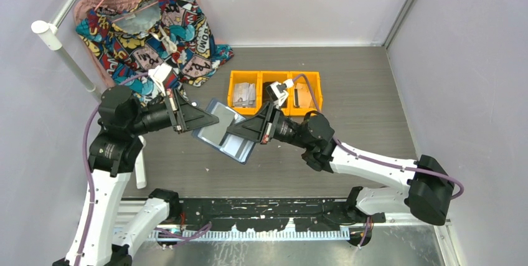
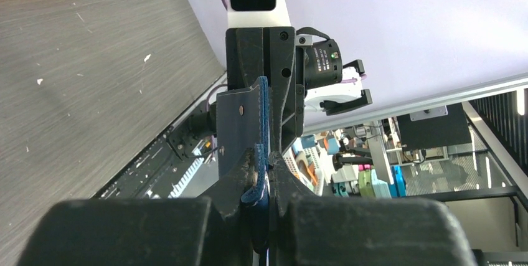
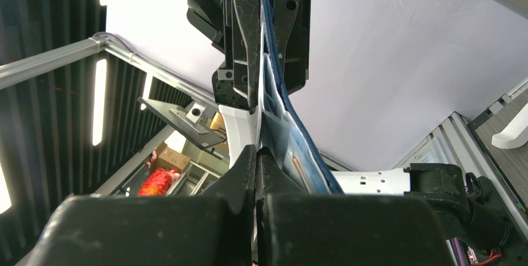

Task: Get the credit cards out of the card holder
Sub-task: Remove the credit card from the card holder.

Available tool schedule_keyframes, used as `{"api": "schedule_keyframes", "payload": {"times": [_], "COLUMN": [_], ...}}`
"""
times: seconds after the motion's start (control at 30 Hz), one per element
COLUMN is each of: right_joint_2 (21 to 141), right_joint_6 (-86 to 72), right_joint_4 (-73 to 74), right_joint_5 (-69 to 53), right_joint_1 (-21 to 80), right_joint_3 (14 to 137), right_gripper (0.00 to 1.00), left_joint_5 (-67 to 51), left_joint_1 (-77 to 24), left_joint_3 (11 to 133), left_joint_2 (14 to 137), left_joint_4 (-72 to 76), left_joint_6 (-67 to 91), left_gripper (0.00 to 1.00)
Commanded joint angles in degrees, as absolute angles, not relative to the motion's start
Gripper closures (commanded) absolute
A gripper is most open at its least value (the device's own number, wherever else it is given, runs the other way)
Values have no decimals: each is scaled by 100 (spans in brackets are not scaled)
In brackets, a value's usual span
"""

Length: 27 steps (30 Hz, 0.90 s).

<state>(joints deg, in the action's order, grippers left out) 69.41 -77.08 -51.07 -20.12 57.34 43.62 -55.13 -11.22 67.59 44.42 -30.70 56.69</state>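
The card holder point(image 1: 215, 130), a navy-blue bifold with a lighter blue inside, hangs open in the air between both grippers above the table. My left gripper point(image 1: 200, 121) is shut on its far-left edge; the left wrist view shows the navy edge point(image 2: 240, 129) pinched at the jaws point(image 2: 268, 166). My right gripper point(image 1: 231, 131) is shut on its near-right side. In the right wrist view the light-blue lining point(image 3: 292, 123) runs into the shut jaws point(image 3: 257, 151). One tan card edge point(image 3: 299, 171) shows in a pocket. I cannot tell if a card is in that pinch.
Three yellow bins point(image 1: 274, 78) stand behind the grippers, holding a grey papery stack point(image 1: 245, 95) and black items point(image 1: 302, 96). A comic-print garment point(image 1: 149, 23) hangs on a white rail point(image 1: 59, 42) at the back left. Grey walls close in both sides.
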Motion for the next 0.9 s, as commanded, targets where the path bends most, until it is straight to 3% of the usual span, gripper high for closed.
{"api": "schedule_keyframes", "payload": {"times": [0.0,0.4,0.63,0.87], "right_joint_2": [6438,6175,5591,5468], "right_joint_6": [-7644,-7517,-7040,-6451], "right_joint_4": [-5645,-5081,-3305,-949], "right_joint_5": [-1942,-2001,-2080,-2466], "right_joint_1": [5705,5693,5303,4071], "right_joint_3": [4304,4191,4401,5137], "right_gripper": [99,99,99,99], "left_joint_5": [-5541,-5405,-3707,-2907], "left_joint_1": [-985,-876,-870,-871], "left_joint_3": [7117,7254,7903,7996], "left_joint_2": [4434,4449,4546,4545], "left_joint_4": [-2778,-2984,-4821,-5603], "left_joint_6": [5738,5226,2381,1004], "left_gripper": [94,100,100,100]}}
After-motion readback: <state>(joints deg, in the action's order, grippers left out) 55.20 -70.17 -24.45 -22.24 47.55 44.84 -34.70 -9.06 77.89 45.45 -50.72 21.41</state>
